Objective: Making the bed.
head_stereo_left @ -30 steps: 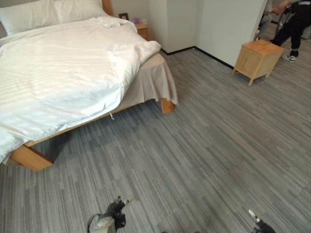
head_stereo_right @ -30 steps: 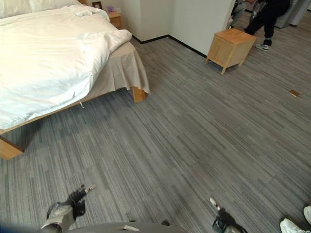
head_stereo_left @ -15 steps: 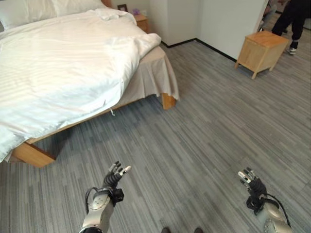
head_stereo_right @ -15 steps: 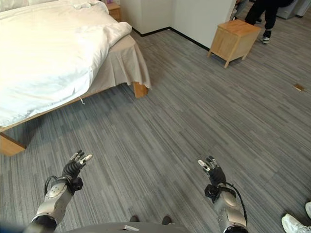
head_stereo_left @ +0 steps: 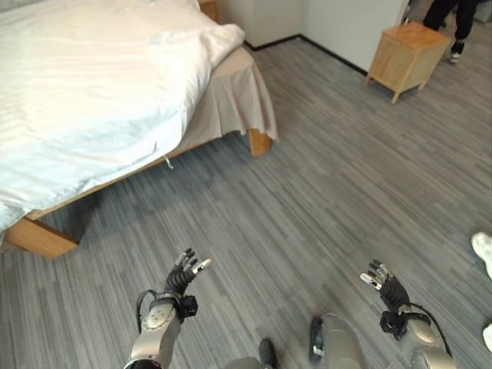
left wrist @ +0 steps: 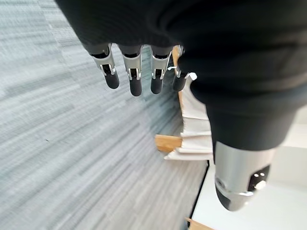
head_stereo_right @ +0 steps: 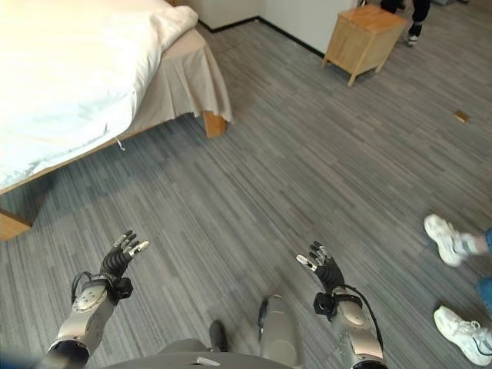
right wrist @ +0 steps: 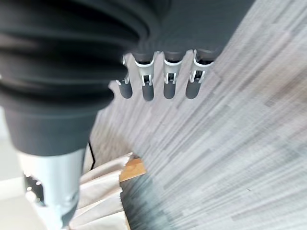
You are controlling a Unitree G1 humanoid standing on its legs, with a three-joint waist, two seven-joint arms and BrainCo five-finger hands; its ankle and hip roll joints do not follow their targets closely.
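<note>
Grey plank floor [head_stereo_left: 323, 177] separates the robot from the bed [head_stereo_left: 46, 234], its white duvet [head_stereo_left: 92, 84] rumpled. Right eye: left robot hand [head_stereo_right: 119, 257] and right robot hand [head_stereo_right: 323, 269] spread, empty. Wrist views agree. Approach step; next, reach the duvet's edge.

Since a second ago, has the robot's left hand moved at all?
Yes. The left hand has risen from the picture's bottom edge toward the bed's wooden leg, fingers spread open above the floor.
</note>
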